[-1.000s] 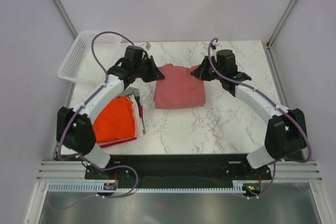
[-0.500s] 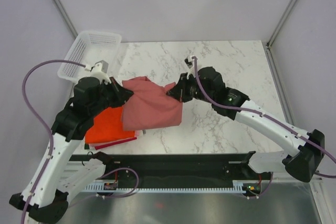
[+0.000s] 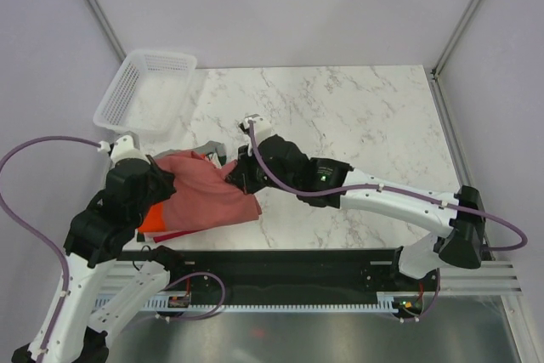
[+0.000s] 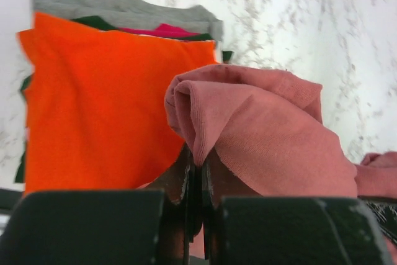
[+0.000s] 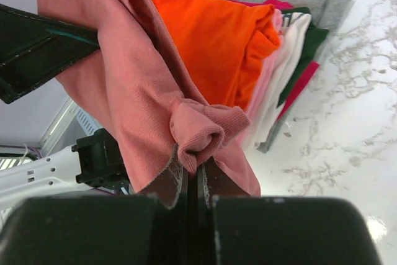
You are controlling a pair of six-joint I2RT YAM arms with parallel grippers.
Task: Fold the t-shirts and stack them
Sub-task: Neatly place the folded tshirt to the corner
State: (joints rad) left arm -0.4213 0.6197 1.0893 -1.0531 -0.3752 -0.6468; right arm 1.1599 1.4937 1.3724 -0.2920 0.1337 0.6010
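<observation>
Two pinkish-red t-shirt [image 3: 204,197] folds sit clamped inside left pincer [image 4: 194,167] and right pincer [image 5: 192,172], seemingly above the stack [image 4: 93,103].

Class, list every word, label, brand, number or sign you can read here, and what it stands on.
None readable. The pinkish-red t-shirt, the stack of folded t-shirts, the mesh basket and the marble table show no print.
Any marking on the front rail is too small to tell.

One pinkish-red shirt [image 3: 208,197], lower left of the overhead frame. Under it one stack [image 5: 282,44]: one orange shirt [image 4: 93,103], one grey shirt [image 4: 124,4], other coloured layers too tight to count. One basket [image 3: 144,91], upper left. Two arms: left arm [image 3: 93,227], right arm [image 3: 399,201]. One table [image 3: 365,116].
</observation>
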